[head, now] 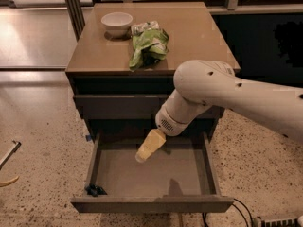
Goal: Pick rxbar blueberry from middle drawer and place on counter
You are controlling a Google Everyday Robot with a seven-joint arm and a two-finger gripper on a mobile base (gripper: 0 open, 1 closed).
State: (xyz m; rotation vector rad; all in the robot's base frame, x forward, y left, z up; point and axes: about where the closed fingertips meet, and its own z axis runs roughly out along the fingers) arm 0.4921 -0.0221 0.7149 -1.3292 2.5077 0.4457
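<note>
The rxbar blueberry (pixel 94 189) lies on the floor of the open middle drawer (pixel 124 175), in its 7 o'clock corner, close to the front wall. The gripper (pixel 141 156) hangs over the drawer floor, at 2 o'clock from the bar and well apart from it. Its fingers are wide open and empty. The table (pixel 199 37) carries a white bowl (pixel 117 21) and a green snack bag (pixel 149 46).
</note>
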